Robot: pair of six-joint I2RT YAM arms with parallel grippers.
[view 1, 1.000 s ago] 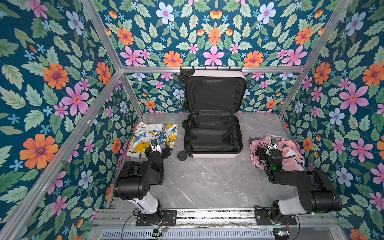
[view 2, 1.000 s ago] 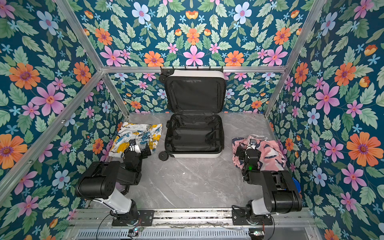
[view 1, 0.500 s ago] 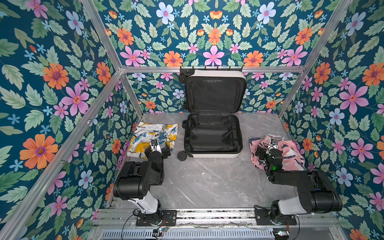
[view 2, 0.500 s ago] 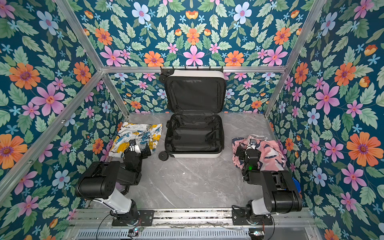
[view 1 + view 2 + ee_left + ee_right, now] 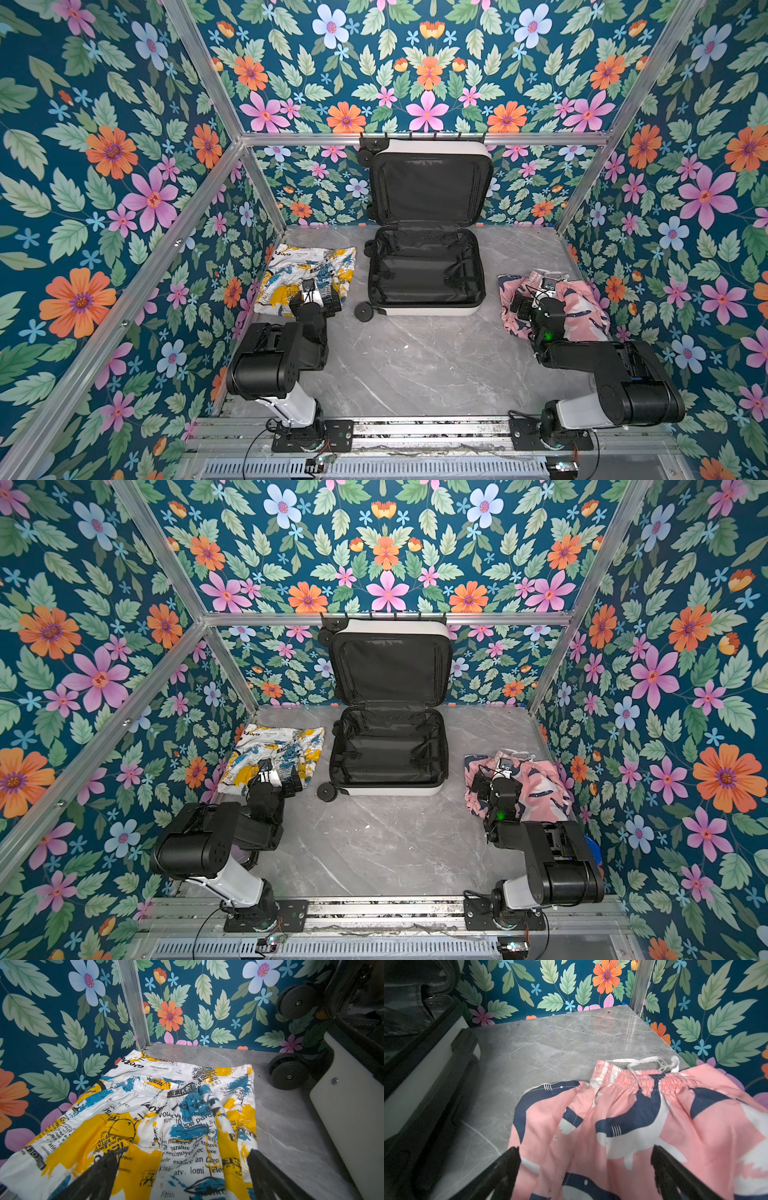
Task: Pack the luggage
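The luggage [image 5: 428,309] [image 5: 390,789], a small white suitcase with black lining, lies open at the back centre with its lid leaning on the wall. Nothing is inside it. Its white shell also shows in the left wrist view [image 5: 349,1118] and the right wrist view [image 5: 425,1076]. White, yellow and blue printed shorts [image 5: 307,266] [image 5: 166,1118] lie to its left. My left gripper [image 5: 322,296] [image 5: 187,1150] hovers open over their near part. Pink shark-print shorts [image 5: 582,299] [image 5: 654,1118] lie to its right, under my open right gripper [image 5: 532,297] [image 5: 585,1148].
Floral walls with aluminium posts [image 5: 266,195] close in the grey marble table [image 5: 415,365] on three sides. A black suitcase wheel [image 5: 364,311] sticks out at the near left corner of the luggage, close to the left gripper. Both arm bases stand on the front rail.
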